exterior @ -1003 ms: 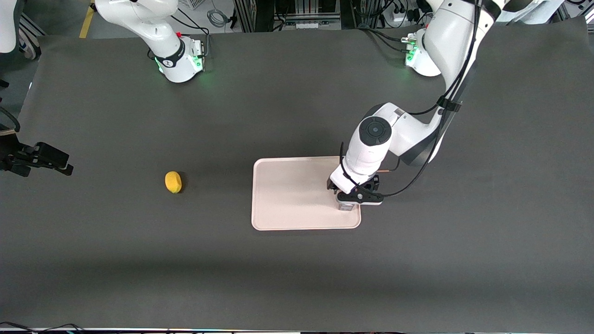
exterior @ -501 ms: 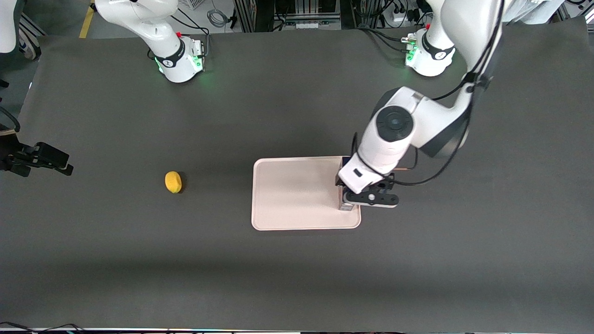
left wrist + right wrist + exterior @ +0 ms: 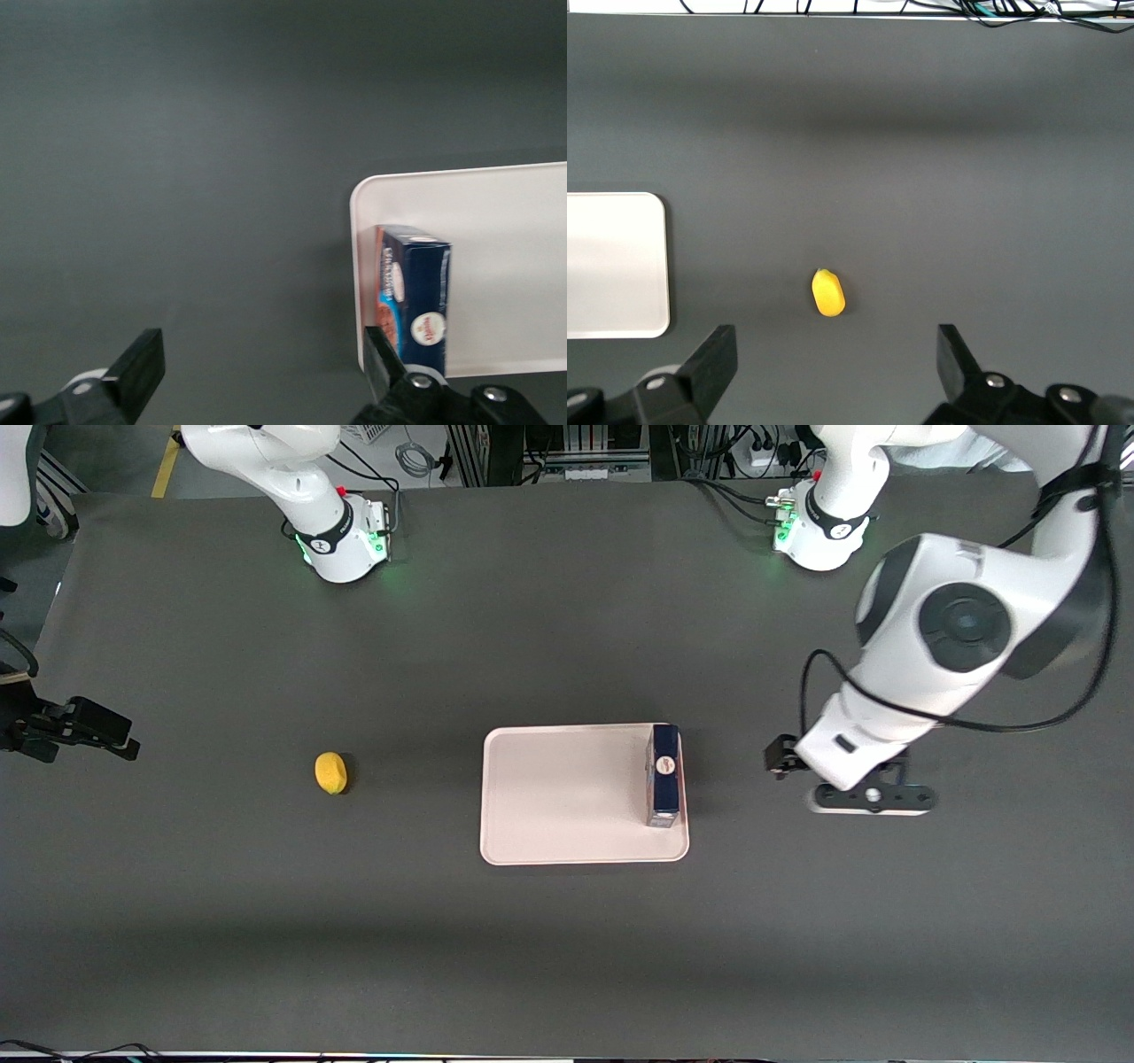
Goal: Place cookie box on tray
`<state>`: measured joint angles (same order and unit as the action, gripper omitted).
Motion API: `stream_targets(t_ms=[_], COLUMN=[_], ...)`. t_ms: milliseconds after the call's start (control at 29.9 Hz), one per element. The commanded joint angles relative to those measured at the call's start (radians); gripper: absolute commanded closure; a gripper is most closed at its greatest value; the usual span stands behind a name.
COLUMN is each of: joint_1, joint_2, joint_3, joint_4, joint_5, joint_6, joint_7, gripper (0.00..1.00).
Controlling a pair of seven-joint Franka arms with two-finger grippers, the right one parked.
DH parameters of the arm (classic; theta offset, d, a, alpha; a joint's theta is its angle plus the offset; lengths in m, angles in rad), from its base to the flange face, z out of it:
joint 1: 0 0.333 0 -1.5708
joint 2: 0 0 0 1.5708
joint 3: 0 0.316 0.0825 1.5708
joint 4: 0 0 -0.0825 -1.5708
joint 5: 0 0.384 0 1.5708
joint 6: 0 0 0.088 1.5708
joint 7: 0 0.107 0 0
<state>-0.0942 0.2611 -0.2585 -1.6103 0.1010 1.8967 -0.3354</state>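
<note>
1 cookie box (image 3: pixel 664 774) on tray (image 3: pixel 567 797); claw (image 3: pixel 261 367) spread above dark tabletop (image 3: pixel 532 646).

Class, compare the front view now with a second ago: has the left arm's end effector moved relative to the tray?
Yes. The end effector, open and empty, has left the tray and the cookie box, shifting toward the working arm's end of the table.

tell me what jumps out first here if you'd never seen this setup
The dark-blue cookie box stands on the pale pink tray, at the tray's edge toward the working arm. The left gripper hangs open above bare table beside the tray. A small yellow lump lies toward the parked arm's end.
</note>
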Motion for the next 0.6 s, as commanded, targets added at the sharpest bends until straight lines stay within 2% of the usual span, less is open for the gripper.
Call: stream_targets(t_ms=[0,167,401,568], joint_1=[0.094,0.149,0.168,0.172], joint_2=[-0.097,-0.135,-0.203,-0.244], joint_3=[0.001,0.039,0.127,0.148], joint_4=[-0.077,-0.08,-0.089,-0.091], joint_5=[-0.059,-0.084,-0.083,-0.081], joint_6=[-0.022,-0.074,-0.111,-0.163], joint_7=[0.111,0.17,0.242,0.249], gripper=[0.0,0.0,0.0,0.0])
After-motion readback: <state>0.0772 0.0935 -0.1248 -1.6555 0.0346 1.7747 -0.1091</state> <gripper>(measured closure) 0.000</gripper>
